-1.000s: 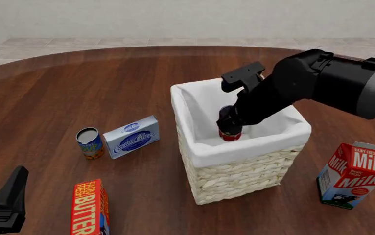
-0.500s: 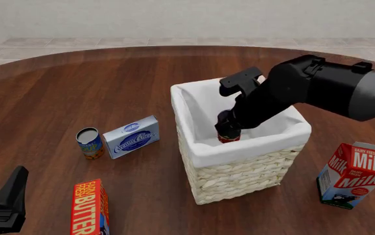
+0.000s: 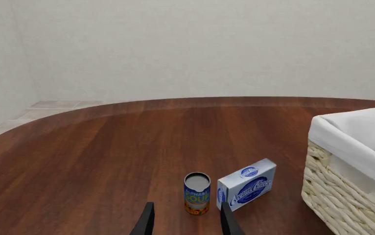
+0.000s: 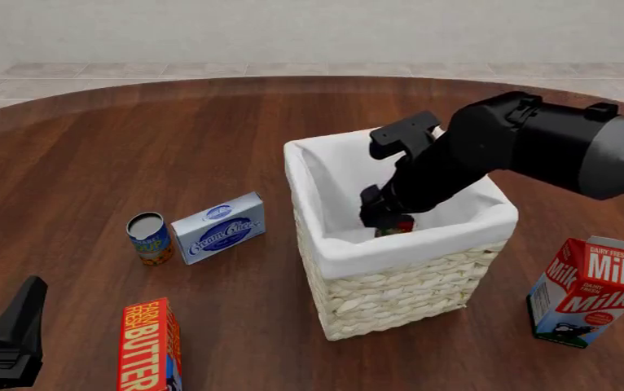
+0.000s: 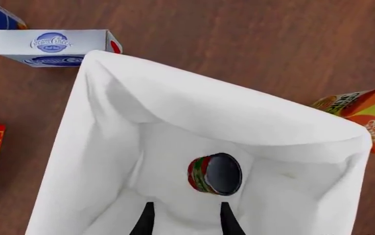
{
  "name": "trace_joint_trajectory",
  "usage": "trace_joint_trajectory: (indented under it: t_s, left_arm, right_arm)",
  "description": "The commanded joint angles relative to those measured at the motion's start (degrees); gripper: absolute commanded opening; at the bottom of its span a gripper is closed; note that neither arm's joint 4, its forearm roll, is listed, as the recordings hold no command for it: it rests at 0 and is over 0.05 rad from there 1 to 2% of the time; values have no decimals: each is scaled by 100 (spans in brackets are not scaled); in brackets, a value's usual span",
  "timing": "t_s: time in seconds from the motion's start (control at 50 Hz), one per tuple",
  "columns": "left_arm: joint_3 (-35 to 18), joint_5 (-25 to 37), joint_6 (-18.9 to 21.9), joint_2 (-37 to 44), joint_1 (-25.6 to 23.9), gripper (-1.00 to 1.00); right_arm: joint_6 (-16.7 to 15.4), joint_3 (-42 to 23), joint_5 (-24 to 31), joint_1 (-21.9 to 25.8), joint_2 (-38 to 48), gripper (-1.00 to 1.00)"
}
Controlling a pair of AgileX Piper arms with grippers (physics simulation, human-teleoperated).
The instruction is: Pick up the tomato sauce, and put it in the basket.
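Release had evidently just been made: half a second before, the tomato sauce (image 5: 214, 174) was seen gripped under the right gripper (image 4: 383, 213) at the basket's near wall, whereas now it was seen apart from the fingers, lying lower inside the basket (image 4: 334, 252). In the right wrist view the can was found clear of both fingertips (image 5: 147, 220), which stood parted with nothing between them. The can was judged either to be dropping or already resting on the cloth lining; which of the two could not be told. In the front view only a sliver of red was shown below the gripper, behind the near rim of the basket.

For the task, the placing was judged as good as done, with only the withdrawal of the right arm left.

The can was seen in the right wrist view as a short cylinder tipped on its side, its dark round end turned towards the camera and its red label, with a little green, shown along the flank. It was much smaller than the basket and lay near the middle of the white-lined interior, touching no wall that could be made out.

The left gripper (image 3: 186, 221) was held low at the near left of the table, its fingers parted and empty, pointed towards the blue-and-orange can (image 3: 197, 193) and the cream cheese box (image 3: 247, 183), both untouched.
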Motion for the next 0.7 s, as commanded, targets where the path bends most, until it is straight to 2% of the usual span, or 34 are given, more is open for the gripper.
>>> trace_joint_trajectory:
  t_s: [0.02, 0.26, 0.7]
  left_arm:
    - [20, -5, 4, -13, 4, 100]
    - [20, -5, 3, -15, 5, 100]
    - [20, -5, 4, -13, 5, 100]
  right_arm:
    - [7, -15, 15, -20, -4, 100]
    - [13, -79, 102, 6, -167, 100]
    - [-80, -134, 690, 42, -1215, 100]
